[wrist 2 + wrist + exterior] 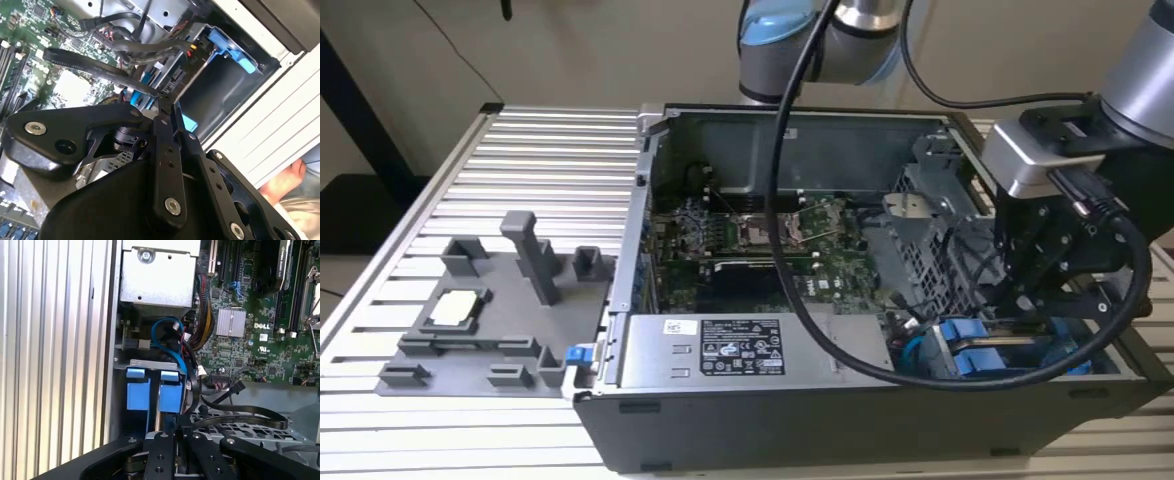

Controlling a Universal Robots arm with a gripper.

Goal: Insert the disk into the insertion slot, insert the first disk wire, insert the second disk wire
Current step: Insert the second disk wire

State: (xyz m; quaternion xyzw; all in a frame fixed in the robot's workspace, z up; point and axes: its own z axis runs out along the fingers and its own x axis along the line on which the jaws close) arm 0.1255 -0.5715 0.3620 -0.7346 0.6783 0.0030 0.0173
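1. The gripper (pixel 167 102) is inside the computer case (pixel 854 420), at the corner nearest the camera on the exterior view's right. Its fingers are pressed close and seem to pinch the end of a black flat cable (pixel 90 62). The contact point is small, so that is my judgement.
2. Two blue carriers (pixel 170 392) sit side by side in the drive bay (pixel 150 363) in that same corner of the case. The disk looks seated there, but I can't tell which carrier holds it.
3. Risk: the plug may meet the socket tilted. The cable is stiff and bends away over the motherboard (pixel 747 240), so it could twist the plug in the pinch and jam it or bend the contacts.
4. Risk: the plug may slip out of the pinch, since the hold is thin and right at the fingertips.
5. Risk: snagging. A thin blue cable (pixel 165 327) and loose black wires crowd the inside of the case beside the bay, and the fingers or arm cable could hook them.
6. Risk: a person's hand (pixel 285 182) is just outside the case wall, close to the arm's working space.
7. Writing: a white printed label (pixel 740 347) sits on the metal power box at the case's front. There is white lettering on the motherboard and a white sticker on it. None of this text is transcribed here.
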